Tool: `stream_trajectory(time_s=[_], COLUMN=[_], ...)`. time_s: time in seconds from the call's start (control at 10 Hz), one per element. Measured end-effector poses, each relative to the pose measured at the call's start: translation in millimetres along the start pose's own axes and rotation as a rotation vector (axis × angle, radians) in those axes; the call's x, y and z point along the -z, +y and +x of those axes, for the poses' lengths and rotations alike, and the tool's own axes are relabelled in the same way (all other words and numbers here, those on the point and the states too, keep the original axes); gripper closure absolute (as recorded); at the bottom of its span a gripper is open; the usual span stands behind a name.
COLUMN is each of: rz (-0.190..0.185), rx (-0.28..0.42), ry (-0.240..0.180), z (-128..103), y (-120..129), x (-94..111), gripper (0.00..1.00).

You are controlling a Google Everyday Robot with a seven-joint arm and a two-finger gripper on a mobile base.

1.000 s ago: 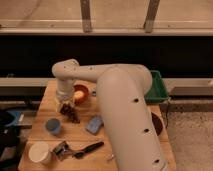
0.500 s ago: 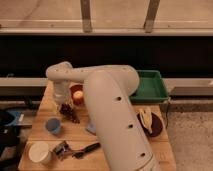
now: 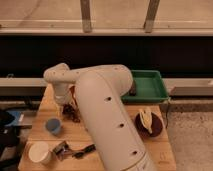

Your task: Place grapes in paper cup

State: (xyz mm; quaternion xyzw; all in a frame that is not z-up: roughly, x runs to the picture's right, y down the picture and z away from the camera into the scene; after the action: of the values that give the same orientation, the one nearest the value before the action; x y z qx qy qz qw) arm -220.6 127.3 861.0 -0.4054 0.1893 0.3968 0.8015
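The gripper (image 3: pixel 67 106) was held low over the left half of the table (image 3: pixel 161 150), towards the far edge. It was hung from the wrist of the bulky white arm (image 3: pixel 107 125) that was stretched across the middle of the view. Its fingers were spread apart, with nothing gripped between them. This was judged to be a stance made ready for closing on the grapes (image 3: pixel 74 115), which were laid on the wood just under and beside it. Whether the grapes were touched could not be told.

The paper cup (image 3: pixel 39 152) was stood at the front left corner, mouth upward and well apart from the grapes, so a carry toward that corner was judged to be needed. A smaller blue cup (image 3: pixel 53 125) was set between the two, near the left edge, and would likely have to be passed over.
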Motion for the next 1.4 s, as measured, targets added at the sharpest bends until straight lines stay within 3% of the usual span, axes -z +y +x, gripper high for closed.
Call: stream_trajectory(time_s=[0.2, 0.3, 0.9, 1.2, 1.4], rz=[-0.004, -0.014, -0.054, -0.090, -0.112], rx=[-0.013, -0.021, -0.058, -0.057, -0.039], ry=[-0.004, -0.014, -0.067, -0.117, -0.166], z=[-2.6, -2.7, 2.5, 2.1, 2.3], y=[-2.8, -4.9, -11.9, -9.2, -7.8], x=[-7.5, -9.5, -7.1, 3.6, 23.8], gripper=[0.36, 0.42, 0.99, 1.00, 1.00])
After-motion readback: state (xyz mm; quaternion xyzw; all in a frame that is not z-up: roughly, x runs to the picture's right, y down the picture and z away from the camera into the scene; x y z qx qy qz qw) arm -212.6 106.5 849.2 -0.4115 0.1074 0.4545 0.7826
